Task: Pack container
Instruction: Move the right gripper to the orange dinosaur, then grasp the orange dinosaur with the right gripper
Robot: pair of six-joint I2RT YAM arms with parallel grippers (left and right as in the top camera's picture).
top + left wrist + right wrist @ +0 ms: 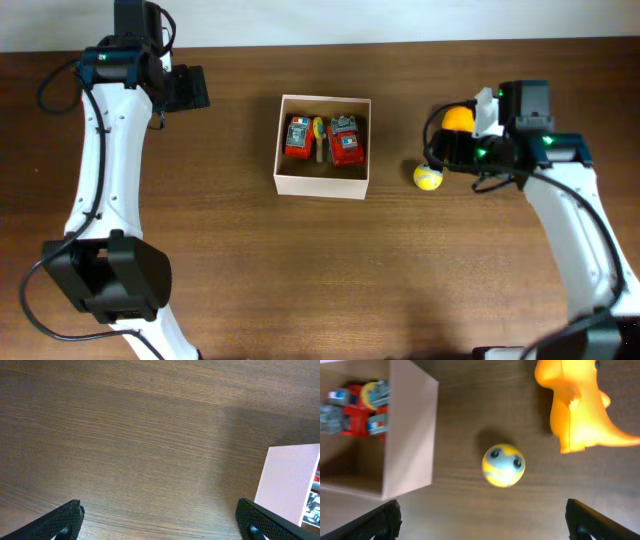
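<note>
The square, shallow container with thin white walls and a tan cardboard inside (320,187) sits on the brown wood-grain worktop (300,280), between the two arms. Inside it lie a red-and-grey toy robot (299,137) and a second red-and-grey robot (345,141) side by side, with a small yellow piece (319,127) between them, too small to tell what it is.

The left tool (188,88) stands wide open and holds nothing, to the left of the container and apart from it. Its wrist view shows bare wood between the black fingers (62,520), with the container's white wall at the right edge. The right tool (452,150) is just as wide open and empty; it hangs to the right of the container. Ahead of it, a small yellow ball with a grey face (503,465) rests on the worktop, near the container's right wall but not touching it. An orange plastic toy animal (575,407) lies just beyond the ball.
</note>
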